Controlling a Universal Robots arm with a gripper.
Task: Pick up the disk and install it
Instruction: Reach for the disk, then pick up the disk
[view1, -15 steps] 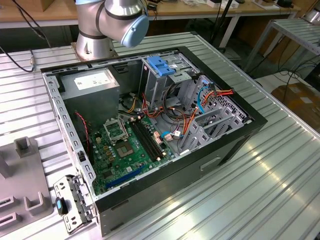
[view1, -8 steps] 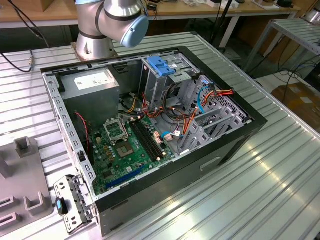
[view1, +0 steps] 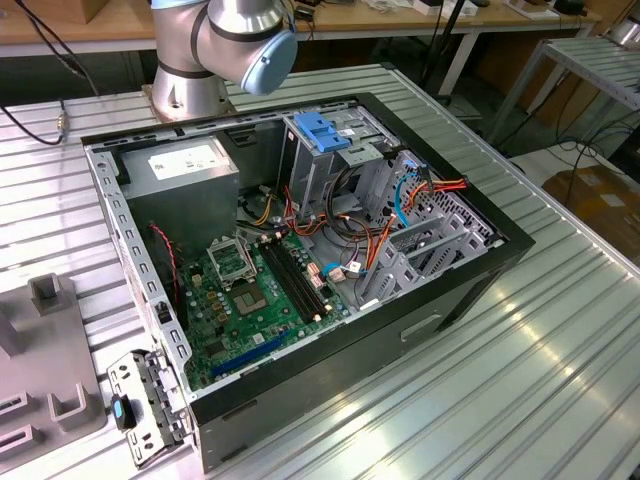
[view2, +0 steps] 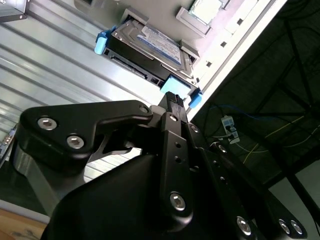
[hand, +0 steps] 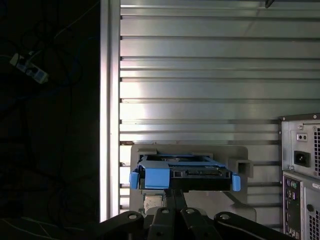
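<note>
The disk (view2: 150, 42) is a flat silver-grey drive with a white-and-blue label, framed by a bright blue bracket. It rests in a pale grey holder (hand: 240, 152) on the ribbed metal table, close to the table's edge. In the first wrist view the disk (hand: 200, 173) faces me end-on, with a blue tab on one side. My black gripper (view2: 172, 100) sits just short of that blue tab and points at it. In the first wrist view my gripper (hand: 173, 192) stands right in front of the disk's end.
An open computer case (view1: 480, 270) lies on the table, showing its motherboard (view1: 250, 290), cables and a blue-tabbed drive cage (view1: 322, 130). The arm's base (view1: 190, 70) stands behind it. A grey fixture (view1: 40, 350) sits at the exterior view's left. The case's rear panel (hand: 300, 170) stands beside the holder.
</note>
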